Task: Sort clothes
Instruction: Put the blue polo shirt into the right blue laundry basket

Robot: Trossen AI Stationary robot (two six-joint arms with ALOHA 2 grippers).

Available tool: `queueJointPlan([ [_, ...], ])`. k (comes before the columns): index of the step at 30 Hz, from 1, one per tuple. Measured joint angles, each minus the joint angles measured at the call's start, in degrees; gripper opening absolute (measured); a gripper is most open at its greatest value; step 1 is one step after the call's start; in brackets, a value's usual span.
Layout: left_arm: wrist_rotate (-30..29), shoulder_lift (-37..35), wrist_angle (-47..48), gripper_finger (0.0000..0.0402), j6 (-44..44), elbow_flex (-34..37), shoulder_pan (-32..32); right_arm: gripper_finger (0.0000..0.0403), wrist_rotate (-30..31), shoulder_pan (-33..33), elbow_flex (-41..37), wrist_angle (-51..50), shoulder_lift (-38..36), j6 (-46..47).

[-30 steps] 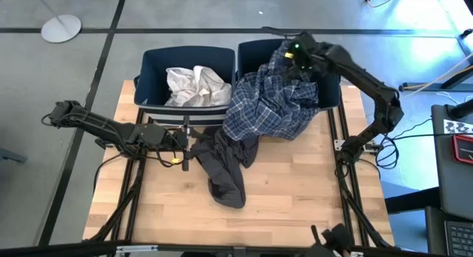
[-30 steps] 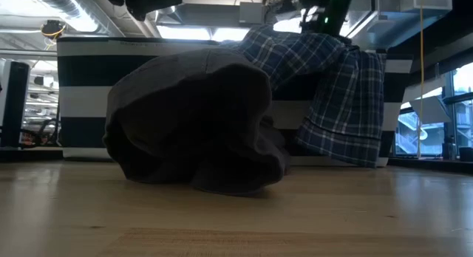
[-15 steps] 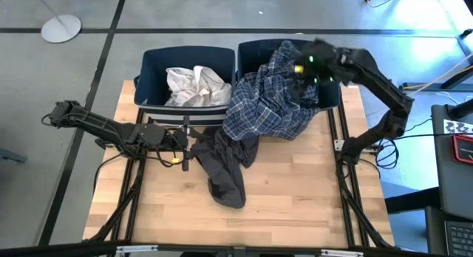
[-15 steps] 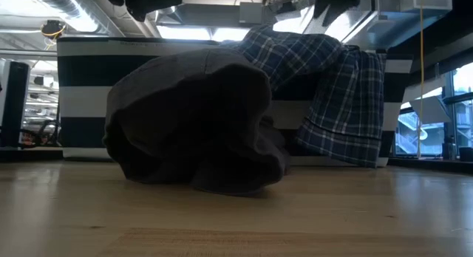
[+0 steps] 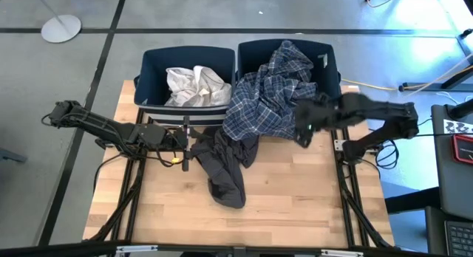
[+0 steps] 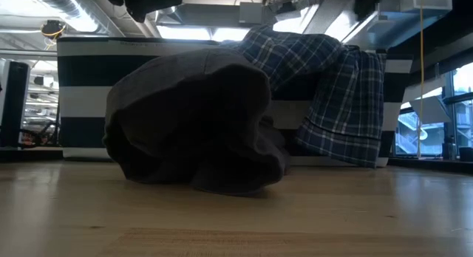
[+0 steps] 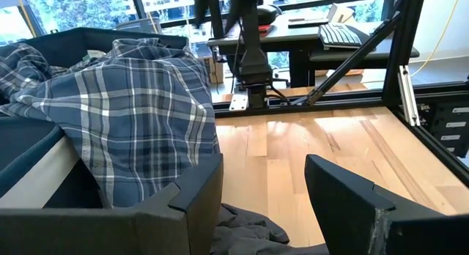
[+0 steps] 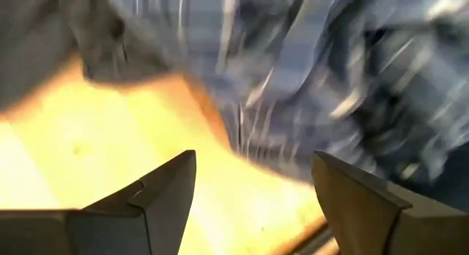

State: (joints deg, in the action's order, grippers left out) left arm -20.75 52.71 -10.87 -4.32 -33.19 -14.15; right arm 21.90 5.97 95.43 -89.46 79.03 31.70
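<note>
My right jaws hang over the surface at about three o'clock from its middle, just off the hem of the plaid shirt. They stand wide apart and hold nothing; in the right wrist view the two fingers frame bare wood with the plaid cloth beyond them. The plaid shirt lies half in the right-hand bin, at one o'clock, and spills over its front wall onto the surface. The white garment sits bunched inside the left-hand bin at eleven o'clock. The dark grey garment lies crumpled near the middle of the surface, its upper edge touching the plaid hem. My left jaws hang high at nine o'clock, just beside the grey cloth, spread open and empty, with grey fabric showing between the fingers in the left wrist view.
</note>
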Motion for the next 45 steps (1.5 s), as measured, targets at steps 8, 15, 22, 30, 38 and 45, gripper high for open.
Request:
queueJointPlan([
  [8,0.00,0.00,-0.05,0.0184,0.04,0.00,0.00,0.0271,1.61,7.88,-23.20,4.43,-10.32,8.69],
  [15,0.00,0.00,-1.59,0.0184,-0.39,0.00,0.00,0.0271,4.48,8.63,-43.46,16.60,-22.12,10.63],
  [22,0.00,0.00,-1.71,0.0184,-0.39,0.00,0.00,0.0271,1.19,8.66,-56.68,25.53,-24.39,13.10],
  [30,0.00,0.57,-1.62,0.0184,-0.18,0.00,0.00,0.0271,2.90,8.64,-64.84,34.79,-23.69,13.09],
  [38,0.00,0.98,-1.75,0.0184,-0.37,0.00,0.00,0.0271,17.85,8.64,-64.93,38.61,-24.18,17.48],
  [45,0.00,0.98,-1.73,0.0184,-0.39,0.00,0.00,0.0271,26.51,8.64,-64.93,42.80,-24.12,15.39],
])
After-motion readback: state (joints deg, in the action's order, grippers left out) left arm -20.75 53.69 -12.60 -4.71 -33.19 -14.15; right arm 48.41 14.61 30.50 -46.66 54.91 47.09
